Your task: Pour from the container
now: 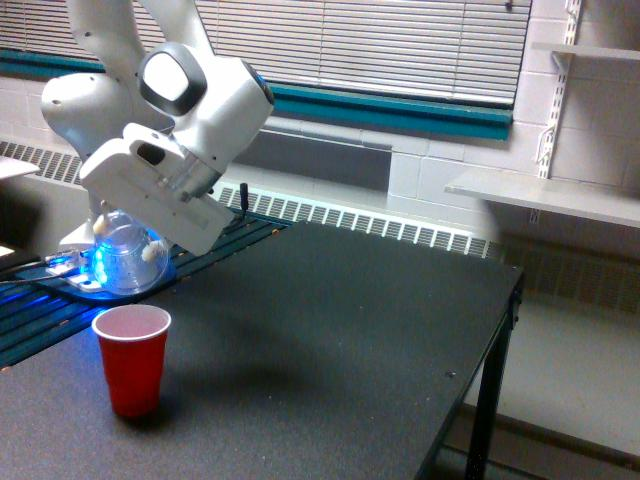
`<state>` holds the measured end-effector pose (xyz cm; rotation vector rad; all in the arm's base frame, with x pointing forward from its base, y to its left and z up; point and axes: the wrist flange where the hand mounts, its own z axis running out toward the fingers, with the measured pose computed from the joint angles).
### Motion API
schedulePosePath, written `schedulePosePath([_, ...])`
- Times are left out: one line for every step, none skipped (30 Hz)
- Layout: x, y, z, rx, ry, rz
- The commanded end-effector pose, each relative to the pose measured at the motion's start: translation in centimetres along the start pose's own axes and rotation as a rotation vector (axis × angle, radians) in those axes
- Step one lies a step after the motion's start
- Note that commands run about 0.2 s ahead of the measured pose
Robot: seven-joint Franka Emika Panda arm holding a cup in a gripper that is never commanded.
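Gripper (135, 240) clasps the tilted clear container (125, 262) above the red cup (132, 358) — table (350, 330) beyond lies open.

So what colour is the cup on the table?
Red, with pinkish stuff inside; the exterior view shows it.

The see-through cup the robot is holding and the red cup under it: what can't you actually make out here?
- Gripper fingers: hidden in the exterior view behind the white hand housing, so the grip on the clear tumbler is unseen.
- Tumbler contents: too small, washed out by blue glow.
- Red cup fill level: only a pinkish top shows; the opaque wall hides the depth.
- Arm base: partly hidden behind the clear tumbler.
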<state>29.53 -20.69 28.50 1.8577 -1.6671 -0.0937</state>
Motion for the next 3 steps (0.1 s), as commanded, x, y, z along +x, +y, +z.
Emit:
schedulePosePath([-0.16, 0.81, -0.51, 0.027, 0.02, 0.004])
schedulePosePath([-0.18, 0.91, -0.54, 0.027, 0.02, 0.004])
schedulePosePath([-0.21, 1.0, -0.57, 0.027, 0.02, 0.004])
